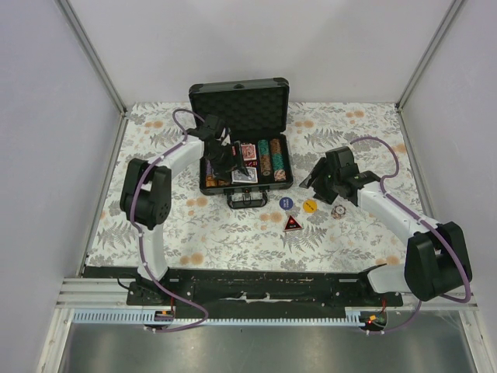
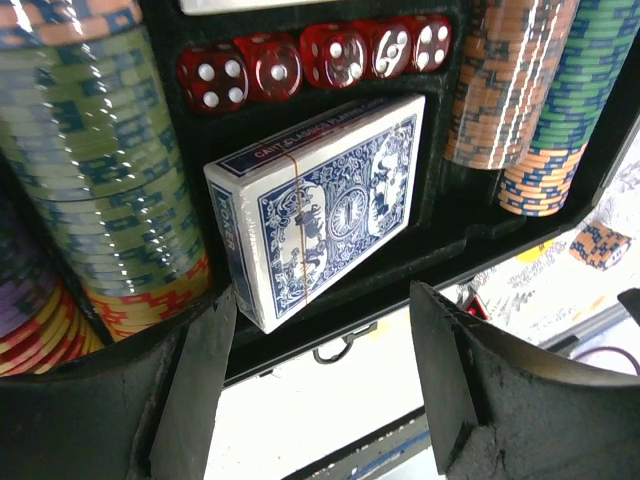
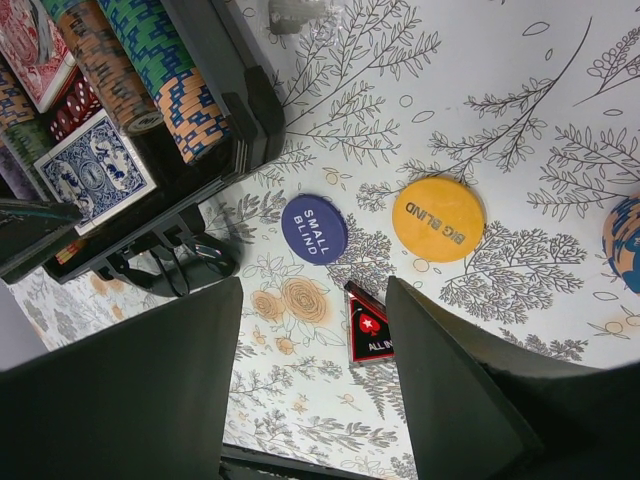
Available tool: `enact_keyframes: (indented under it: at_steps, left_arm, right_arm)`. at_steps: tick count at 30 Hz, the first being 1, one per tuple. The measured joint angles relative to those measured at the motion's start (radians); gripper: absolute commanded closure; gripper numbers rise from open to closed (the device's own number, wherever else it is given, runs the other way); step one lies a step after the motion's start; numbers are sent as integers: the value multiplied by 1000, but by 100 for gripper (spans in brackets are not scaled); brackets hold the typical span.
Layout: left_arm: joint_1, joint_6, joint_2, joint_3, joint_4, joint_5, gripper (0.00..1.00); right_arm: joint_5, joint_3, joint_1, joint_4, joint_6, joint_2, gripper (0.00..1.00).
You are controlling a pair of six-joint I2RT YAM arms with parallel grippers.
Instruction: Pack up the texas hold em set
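Left wrist: deck (image 2: 330,200) below end effector (image 2: 320,297)

Poker chip (image 3: 626,243): cut off by the right edge of the right wrist view, only a blue-and-orange arc showing. All-in marker (image 3: 368,330): right part hidden behind a finger (image 3: 450,400) of the right gripper (image 3: 312,285), lettering cut short. Chip rows (image 2: 90,180): run past the left wrist view's left edge, count untellable.

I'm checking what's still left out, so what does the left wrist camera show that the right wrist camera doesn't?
Left wrist only: the red dice as a full row of five. Right wrist only: the small blind button, lying on the table outside the case. Both: the blue deck and the green and orange chip stack inside it.
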Motion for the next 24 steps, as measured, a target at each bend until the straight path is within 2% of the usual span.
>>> enact_keyframes:
  at_steps: [6, 13, 18, 24]
  left_arm:
    - [-3, 1, -17, 18, -8, -76, 25]
    - [-8, 19, -40, 26, -26, -165, 47]
    - [-11, 26, -32, 27, -33, -178, 67]
    - [-25, 32, 16, 28, -34, -154, 78]
  right_arm:
    - [0, 0, 0, 0, -10, 0, 32]
    - [-12, 0, 0, 10, -14, 11, 34]
    - [-25, -2, 0, 14, -13, 29, 37]
    - [-26, -3, 0, 16, -13, 32, 40]
